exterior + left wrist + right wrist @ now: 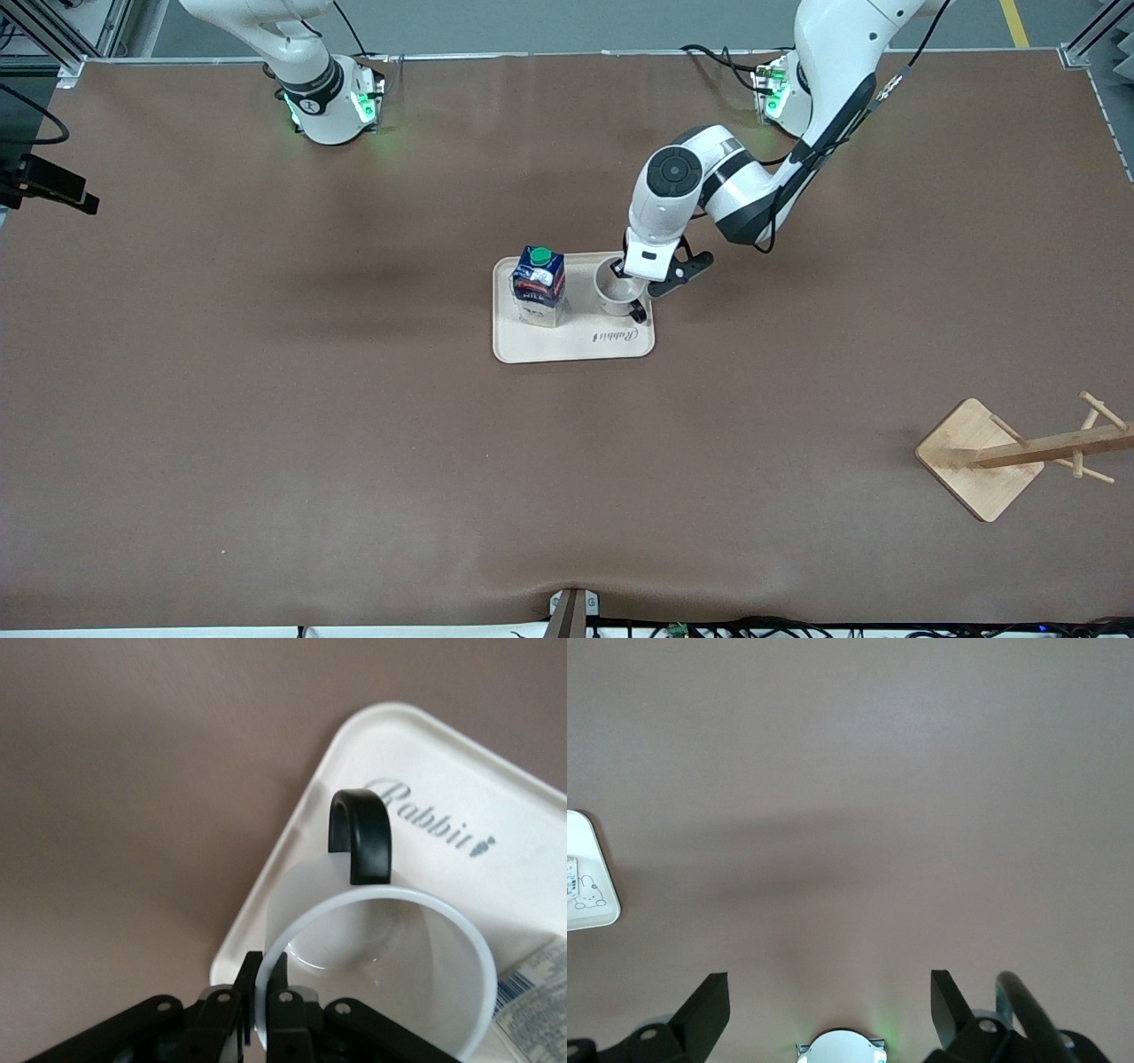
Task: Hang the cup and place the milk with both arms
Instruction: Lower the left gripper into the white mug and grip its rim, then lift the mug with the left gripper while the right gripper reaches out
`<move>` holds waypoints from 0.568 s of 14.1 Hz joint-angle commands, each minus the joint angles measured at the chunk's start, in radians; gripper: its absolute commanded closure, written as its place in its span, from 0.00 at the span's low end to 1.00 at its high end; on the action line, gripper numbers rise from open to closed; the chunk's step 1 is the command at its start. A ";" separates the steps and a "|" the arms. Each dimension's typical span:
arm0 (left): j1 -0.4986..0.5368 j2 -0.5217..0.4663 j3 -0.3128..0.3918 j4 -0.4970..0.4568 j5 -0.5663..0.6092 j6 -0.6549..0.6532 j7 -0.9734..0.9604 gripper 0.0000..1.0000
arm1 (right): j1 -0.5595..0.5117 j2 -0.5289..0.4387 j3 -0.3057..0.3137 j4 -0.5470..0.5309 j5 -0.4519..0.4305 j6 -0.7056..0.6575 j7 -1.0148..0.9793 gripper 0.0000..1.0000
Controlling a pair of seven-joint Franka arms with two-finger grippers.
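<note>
The white cup (614, 288) with its black handle (637, 310) stands on a beige tray (620, 341) at the middle of the table. The dark-blue milk carton (539, 283) with a green cap stands on the same tray, beside the cup toward the right arm's end. My left gripper (631, 276) is shut on the cup's rim. In the left wrist view (264, 970) one finger is inside the cup (390, 974) and one outside, and the handle (359, 833) points away from the gripper. My right gripper (827, 983) is open and empty over bare table; the right arm waits.
A wooden mug rack (983, 456) with pegs stands near the front camera at the left arm's end of the table. The tray's corner (585, 895) shows at the edge of the right wrist view. Brown table surface lies all round the tray.
</note>
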 commanded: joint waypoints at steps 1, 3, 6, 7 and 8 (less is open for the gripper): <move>0.003 -0.079 -0.025 0.115 0.033 -0.225 0.024 1.00 | -0.013 0.013 0.005 0.016 0.021 -0.001 0.002 0.00; 0.014 -0.118 -0.031 0.213 0.028 -0.366 0.109 1.00 | -0.015 0.018 0.005 0.017 0.019 0.002 0.002 0.00; 0.068 -0.150 -0.031 0.319 0.019 -0.533 0.281 1.00 | -0.004 0.033 0.006 0.026 0.015 0.005 0.003 0.00; 0.100 -0.170 -0.031 0.339 0.016 -0.566 0.351 1.00 | -0.009 0.035 0.006 0.033 0.021 0.005 0.005 0.00; 0.132 -0.182 -0.033 0.353 0.014 -0.586 0.420 1.00 | -0.013 0.038 0.006 0.031 0.029 0.016 0.003 0.00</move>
